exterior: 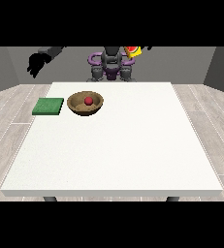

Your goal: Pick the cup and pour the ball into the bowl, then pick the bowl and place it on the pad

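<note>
Starting from the bowl [85, 103], note that the red ball [88, 100] already lies inside it, so you may judge the pouring step complete. The bowl stands on the white bench [113, 145], just beside the green pad [48, 106], which lies toward the view's left of the bowl; they look apart, not touching. The cup [132, 52] is held high above the bench, well behind the bowl and toward the view's right, tilted, at the view's top edge. The hand carrying it is hidden, so you cannot tell how its fingers lie. The hand at the view's left [35, 63] hangs raised, well apart from the bowl, behind and beyond the pad, holding nothing; its fingers are spread open. Expect the bowl pickup next.
</note>
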`<state>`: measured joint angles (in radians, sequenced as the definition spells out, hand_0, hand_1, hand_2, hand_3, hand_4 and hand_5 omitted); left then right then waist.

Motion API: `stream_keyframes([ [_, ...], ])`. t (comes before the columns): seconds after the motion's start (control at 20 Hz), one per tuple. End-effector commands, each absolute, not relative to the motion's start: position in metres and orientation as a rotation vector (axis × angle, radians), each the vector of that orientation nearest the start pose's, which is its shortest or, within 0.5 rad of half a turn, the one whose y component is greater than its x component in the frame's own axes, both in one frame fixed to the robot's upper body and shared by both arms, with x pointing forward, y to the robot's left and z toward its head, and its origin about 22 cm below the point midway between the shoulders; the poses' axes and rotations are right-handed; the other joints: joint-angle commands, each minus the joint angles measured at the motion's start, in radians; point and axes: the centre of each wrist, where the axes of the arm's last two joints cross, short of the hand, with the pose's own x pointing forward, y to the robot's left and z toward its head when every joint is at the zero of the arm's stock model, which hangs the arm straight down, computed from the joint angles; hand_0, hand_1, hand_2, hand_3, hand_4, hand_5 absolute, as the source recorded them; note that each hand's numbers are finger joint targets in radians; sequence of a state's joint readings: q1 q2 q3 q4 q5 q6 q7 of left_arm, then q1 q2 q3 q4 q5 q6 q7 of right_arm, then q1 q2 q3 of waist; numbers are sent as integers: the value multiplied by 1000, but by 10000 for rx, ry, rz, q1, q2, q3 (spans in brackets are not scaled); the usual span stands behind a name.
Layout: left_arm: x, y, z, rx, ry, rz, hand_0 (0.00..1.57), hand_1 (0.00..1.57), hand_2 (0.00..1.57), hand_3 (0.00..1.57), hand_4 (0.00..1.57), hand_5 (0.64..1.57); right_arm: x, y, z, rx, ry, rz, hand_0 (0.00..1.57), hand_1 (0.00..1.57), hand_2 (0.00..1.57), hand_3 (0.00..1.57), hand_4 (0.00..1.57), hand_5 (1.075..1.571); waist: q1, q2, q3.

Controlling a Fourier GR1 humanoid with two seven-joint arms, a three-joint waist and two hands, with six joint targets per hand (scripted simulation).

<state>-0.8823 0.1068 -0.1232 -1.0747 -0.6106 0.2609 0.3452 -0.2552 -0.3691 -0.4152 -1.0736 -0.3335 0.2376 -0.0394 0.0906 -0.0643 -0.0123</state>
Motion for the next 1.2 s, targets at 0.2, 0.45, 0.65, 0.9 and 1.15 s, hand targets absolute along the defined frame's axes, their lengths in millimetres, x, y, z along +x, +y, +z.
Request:
stream_keyframes([
  [0.2,405,218,200,1121,-18591,-2047,0,0,0,0,1053,1567,270,-386,-29,-860,-14994,-3609,0,0,0,0,719,1565,1262,925,91],
  [0.45,405,292,234,502,-18800,-1993,0,0,0,0,1055,1558,286,-364,-31,-481,-15374,-3714,0,0,0,0,737,1565,1184,1731,119],
  [0.65,396,317,232,591,-18910,-1999,0,0,0,0,1039,1558,293,-363,-43,-116,-15627,-3909,0,0,0,0,722,1566,1028,2227,129],
  [0.9,379,359,224,749,-18763,-1555,0,0,0,0,995,1544,302,-344,-55,10,-15375,-3574,0,0,0,0,595,1557,659,2079,126],
  [1.15,369,361,238,482,-18873,-1736,0,0,0,0,1008,1535,299,-327,-82,-118,-15477,-3875,0,0,0,0,553,1558,936,2208,131],
])
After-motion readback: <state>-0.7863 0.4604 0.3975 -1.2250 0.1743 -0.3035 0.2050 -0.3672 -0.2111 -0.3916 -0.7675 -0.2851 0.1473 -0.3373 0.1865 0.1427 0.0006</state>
